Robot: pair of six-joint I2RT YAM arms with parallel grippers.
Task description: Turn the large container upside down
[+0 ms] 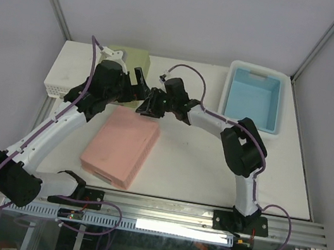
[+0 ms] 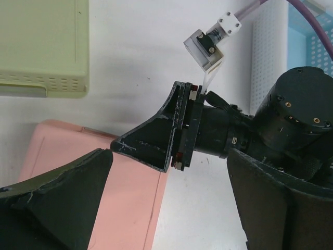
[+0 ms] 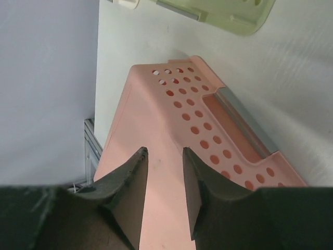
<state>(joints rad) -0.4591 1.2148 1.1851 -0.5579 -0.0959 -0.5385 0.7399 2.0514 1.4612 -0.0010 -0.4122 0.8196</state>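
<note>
The large pink container (image 1: 122, 146) lies bottom-up on the table, its flat base facing up. Its perforated end wall with a handle slot shows in the right wrist view (image 3: 208, 114). My right gripper (image 1: 147, 107) hovers just above its far right corner, jaws a little apart with nothing between them (image 3: 164, 153). My left gripper (image 1: 136, 84) is wide open and empty, just behind the pink container's far edge (image 2: 130, 208). In the left wrist view (image 2: 166, 208) the right gripper's finger (image 2: 151, 140) reaches over that corner.
A pale green container (image 1: 130, 56) stands just behind the grippers. A blue tub with a white rim (image 1: 253, 98) is at the back right. A white perforated basket (image 1: 59, 78) sits at the left edge. Grey walls close in the table.
</note>
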